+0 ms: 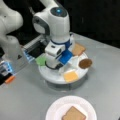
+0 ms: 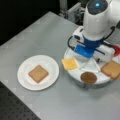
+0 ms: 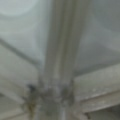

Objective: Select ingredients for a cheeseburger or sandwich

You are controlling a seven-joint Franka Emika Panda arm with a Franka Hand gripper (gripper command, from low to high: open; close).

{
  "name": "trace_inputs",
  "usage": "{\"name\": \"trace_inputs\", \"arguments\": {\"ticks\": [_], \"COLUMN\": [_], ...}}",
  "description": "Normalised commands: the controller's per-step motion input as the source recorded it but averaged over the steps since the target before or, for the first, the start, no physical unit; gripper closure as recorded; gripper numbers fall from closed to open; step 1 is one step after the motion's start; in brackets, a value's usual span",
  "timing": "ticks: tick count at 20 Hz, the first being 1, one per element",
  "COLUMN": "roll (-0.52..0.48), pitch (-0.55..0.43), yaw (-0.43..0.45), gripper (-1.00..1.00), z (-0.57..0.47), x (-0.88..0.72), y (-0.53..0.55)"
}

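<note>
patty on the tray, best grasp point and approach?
The patty lies flat in its own compartment near the tray's outer rim, a thin round disc. Probably best taken from straight above, fingers across its width on opposite edges; being round, any angle works. Compartment ridges beside it may crowd a side approach. The gripper is low over the tray's middle.

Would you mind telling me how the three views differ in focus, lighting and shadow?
In both front views the light is even and edges soft; the round tray casts a faint shadow on the grey table, and the toast slice on the white plate stays legible. The wrist view is badly blurred, showing only pale tray dividers; the gripper is not distinguishable there.
</note>
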Motion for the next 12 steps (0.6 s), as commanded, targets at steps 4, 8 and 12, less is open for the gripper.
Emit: {"name": "trace_inputs", "arguments": {"ticks": [4, 8, 12], "roll": [-0.071, -0.078, -0.084], "pitch": [-0.151, -0.137, -0.128], "yaw": [0.37, 0.318, 0.321], "gripper": [-1.0, -1.0, -1.0], "z": [-0.14, -0.14, -0.14], "x": [-0.17, -0.2, -0.21], "y": [-0.06, -0.09, -0.11]}}
